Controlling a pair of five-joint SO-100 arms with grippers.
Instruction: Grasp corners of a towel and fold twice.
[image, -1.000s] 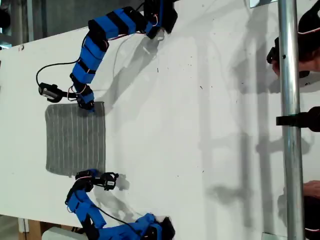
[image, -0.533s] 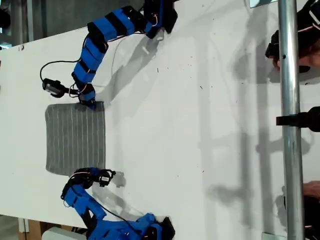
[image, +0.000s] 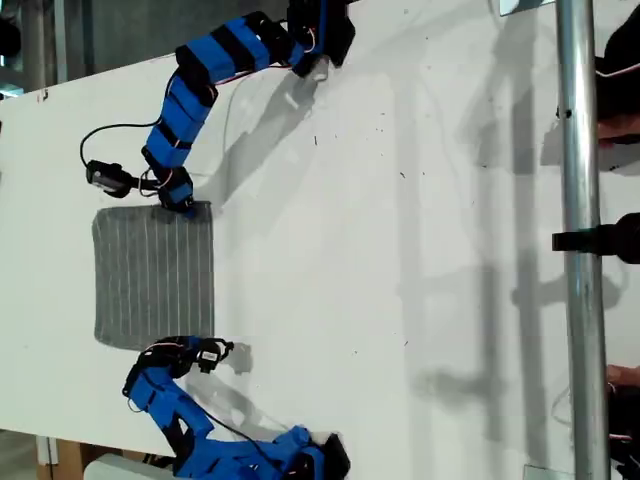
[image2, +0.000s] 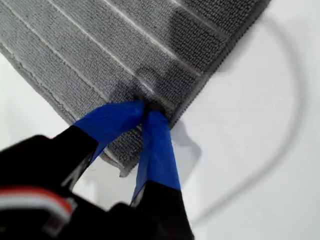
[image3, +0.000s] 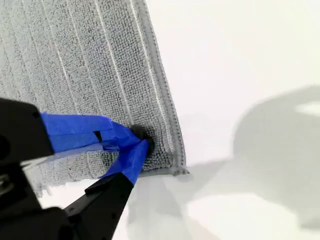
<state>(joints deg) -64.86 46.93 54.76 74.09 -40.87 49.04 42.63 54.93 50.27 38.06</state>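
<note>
**Obs:** Checking grip while sliding the towel toward the exterior view's right. Towel (image: 155, 275) lies flat on the table (image: 400, 250), stripes running between the 2 arms; each arm has its tip at 1 corner, both on the edge toward the exterior view's right.

**Op:** State of my first gripper (image2: 146, 109)?

**Obs:** Closed. The 2 blue-taped fingers (image2: 112, 122) meet at their tips, with a small dark pucker of pile nipped between them. The bite sits just inside the hem; the corner (image2: 122, 172) itself lies back under the fingers, nearer the wrist than the tips.

**Op:** And my second gripper (image3: 141, 141)?

**Obs:** Same story. Tips together on the cloth, just inside the hem, with its corner (image3: 184, 171) just beyond the tips. Cannot tell how much fabric either pinch really holds.

**Op:** So the step in hand is the 1st fold?

**Obs:** My reading, no: both corners look taken, but the towel is already folded once. 1 fold to go.

**Op:** How to do it well?

**Obs:** Judgement only:
- Slide both tips together and level, so the held edge moves as 1 line.
- Stay low, so the cloth keeps flat on the table.
- Keep the 2 grippers as far apart as now; closing in would sag the edge, spreading could pull a shallow pinch free.
- Go slow. Soft pile, thin bite, so slip is the main risk.
- Release only when the slide is done.
</note>
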